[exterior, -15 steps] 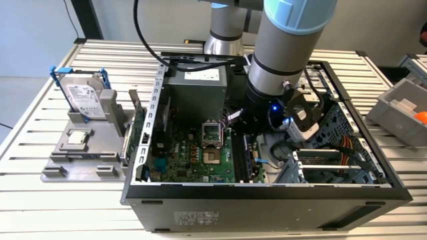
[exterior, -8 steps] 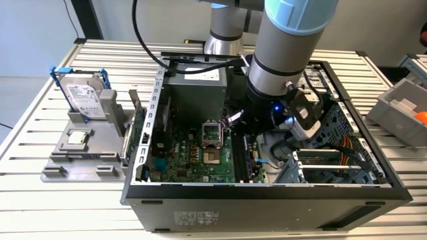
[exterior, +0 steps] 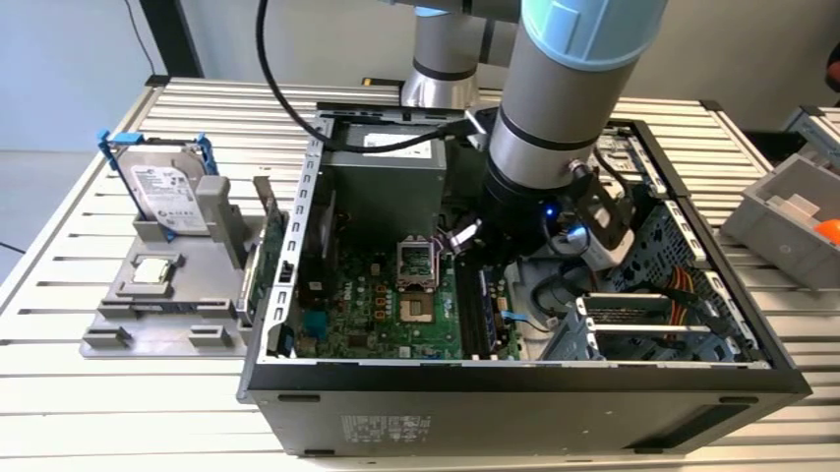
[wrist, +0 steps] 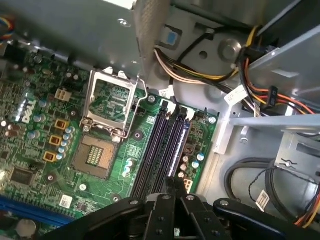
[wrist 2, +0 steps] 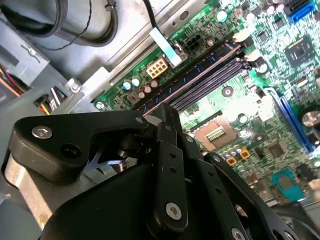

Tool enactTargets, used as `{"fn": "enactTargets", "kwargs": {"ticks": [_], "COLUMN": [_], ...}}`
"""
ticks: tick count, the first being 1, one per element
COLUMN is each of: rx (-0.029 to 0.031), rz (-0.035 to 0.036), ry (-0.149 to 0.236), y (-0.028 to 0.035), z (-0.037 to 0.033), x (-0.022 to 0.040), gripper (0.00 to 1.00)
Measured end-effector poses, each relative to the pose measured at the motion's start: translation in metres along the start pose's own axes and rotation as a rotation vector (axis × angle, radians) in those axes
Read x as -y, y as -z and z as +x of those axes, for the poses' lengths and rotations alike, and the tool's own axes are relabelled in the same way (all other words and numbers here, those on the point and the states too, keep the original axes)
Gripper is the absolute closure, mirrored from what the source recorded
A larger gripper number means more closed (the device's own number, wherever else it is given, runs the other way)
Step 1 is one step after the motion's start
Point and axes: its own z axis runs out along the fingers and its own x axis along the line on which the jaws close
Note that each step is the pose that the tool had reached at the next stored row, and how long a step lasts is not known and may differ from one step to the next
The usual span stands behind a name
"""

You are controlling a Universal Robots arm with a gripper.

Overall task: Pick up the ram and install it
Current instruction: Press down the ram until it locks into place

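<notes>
The ram (wrist 2: 200,68) is a dark-blue stick standing in the outermost memory slot of the green motherboard (wrist: 30,115), beside the empty black slots (wrist: 157,145). It also appears in the first wrist view as the ram (wrist: 183,142). My gripper (wrist 2: 166,114) is shut, its black fingers pressed together. Their tips sit right over one end of the ram; whether they touch it is hidden. In the exterior view my gripper (exterior: 497,258) reaches down into the open computer case (exterior: 525,379), above the slots.
An open CPU socket (wrist: 112,107) lies beside the slots. Cable bundles (wrist: 200,70) and a drive cage (exterior: 656,334) crowd the right side. Outside the case a grey holder (exterior: 157,305) carries a hard drive (exterior: 168,192), with a green card (exterior: 270,256) alongside. A grey bin (exterior: 788,206) stands at the exterior view's right.
</notes>
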Motion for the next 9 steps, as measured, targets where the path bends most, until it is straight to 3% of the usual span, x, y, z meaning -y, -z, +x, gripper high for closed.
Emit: {"fn": "enactTargets", "kwargs": {"ticks": [9], "rx": [0.0039], "rz": [-0.0025], "ry": [0.129], "y": [0.0], "z": [-0.0002], "x": [0.0001], "gripper": [1.0]}}
